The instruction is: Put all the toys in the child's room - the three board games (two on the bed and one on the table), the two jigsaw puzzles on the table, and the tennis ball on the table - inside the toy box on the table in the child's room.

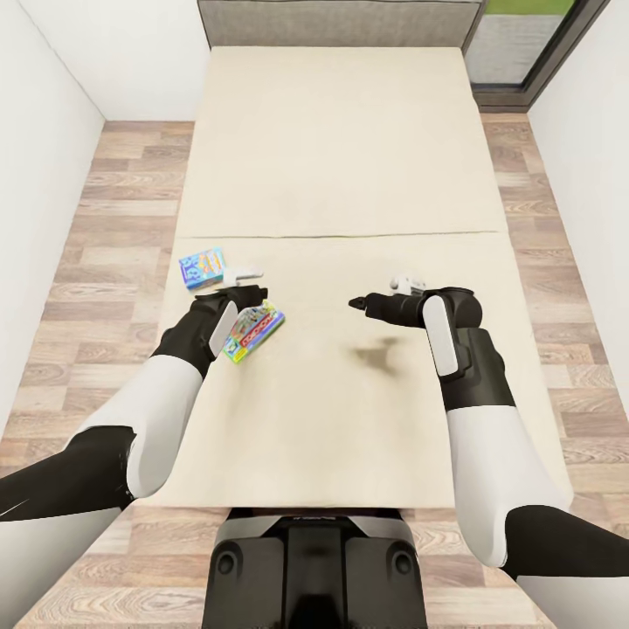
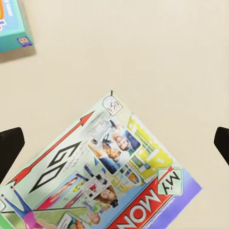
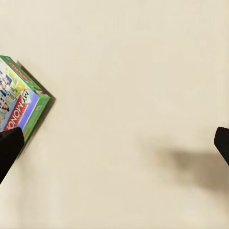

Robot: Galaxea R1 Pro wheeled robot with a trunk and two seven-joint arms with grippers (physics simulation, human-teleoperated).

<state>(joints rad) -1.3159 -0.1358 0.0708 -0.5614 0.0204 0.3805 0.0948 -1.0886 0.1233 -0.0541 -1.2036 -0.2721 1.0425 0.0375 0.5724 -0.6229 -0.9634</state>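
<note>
Two board games lie on the bed (image 1: pixel 349 157) near its left edge. One is a light blue box (image 1: pixel 202 267) (image 2: pixel 13 26). The other is a green-edged box with photo art (image 1: pixel 256 332) (image 2: pixel 105 176) (image 3: pixel 19 105), lying skewed. My left gripper (image 1: pixel 247 301) (image 2: pixel 115 145) hangs open straight over that second box, its fingers (image 2: pixel 9 150) wide on either side and not touching it. My right gripper (image 1: pixel 358 303) (image 3: pixel 114 143) is open above bare mattress, to the right of that box, casting a shadow. The toy box, table, puzzles and ball are out of view.
White walls stand close on both sides of the bed, with strips of wood-plank floor (image 1: pixel 114 201) between. A grey headboard (image 1: pixel 341 22) closes the far end, and a dark-framed window (image 1: pixel 533 44) is at the far right. My base (image 1: pixel 314 568) stands at the bed's foot.
</note>
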